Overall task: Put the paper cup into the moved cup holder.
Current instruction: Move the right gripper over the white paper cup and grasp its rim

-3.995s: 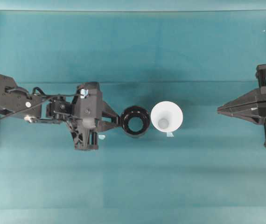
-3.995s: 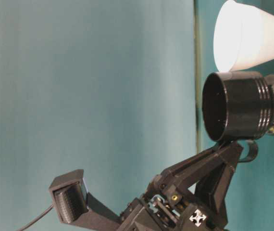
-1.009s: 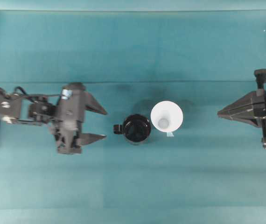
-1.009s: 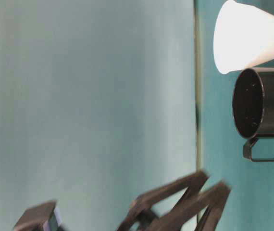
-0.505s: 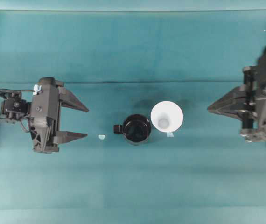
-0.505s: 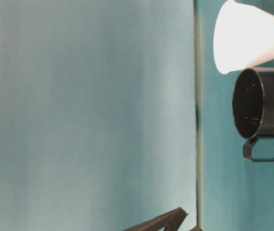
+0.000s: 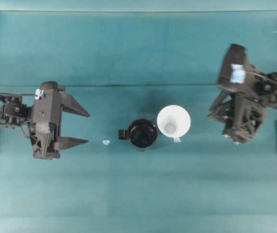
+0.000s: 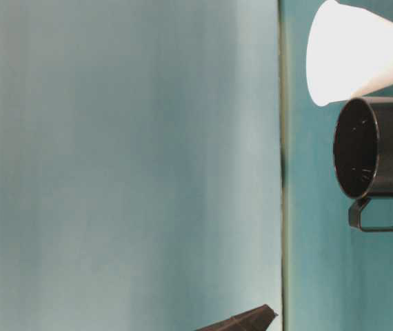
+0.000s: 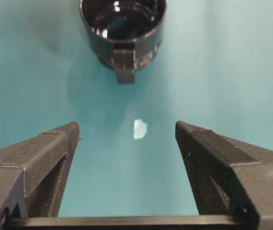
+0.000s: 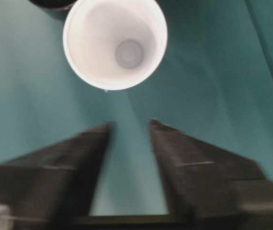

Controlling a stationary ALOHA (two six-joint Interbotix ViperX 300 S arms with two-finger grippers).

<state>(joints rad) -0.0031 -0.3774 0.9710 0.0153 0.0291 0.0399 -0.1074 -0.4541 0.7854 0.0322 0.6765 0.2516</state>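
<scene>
Teal cloth: covers the whole table [image 7: 138, 48]; only the two cups, a small pale scrap and the arms are on it
Paper cup: white paper cup [image 7: 173, 121] stands upright at mid-table, mouth up, just right of the cup holder, rims close or touching; it has not moved over the last seconds; nothing grips it
Cup holder: glossy black cup holder [image 7: 142, 134] stands upright just left of the paper cup, handle pointing left toward the left arm; empty inside; it sits where it was a second ago, so its move looks finished
Scrap: small pale scrap [image 7: 106, 142] lies on the cloth between the left claw and the handle
Left gripper: left gripper [image 7: 77, 127] has drawn back to the left, well apart from the holder; its fingers are spread wide and hold nothing
Right gripper: right gripper [image 10: 129, 127] was already raised and moving off the far right edge with fingers together a second ago; now it has swung in toward the paper cup and its fingers have parted, a gap showing between them in the wrist view; it is near the cup, not touching it
Meaning: judged from this, the left arm's part is over and the pick of the paper cup is starting; the cup is not yet in the holder
Risk: holder sits so close that a finger may nudge it
</scene>
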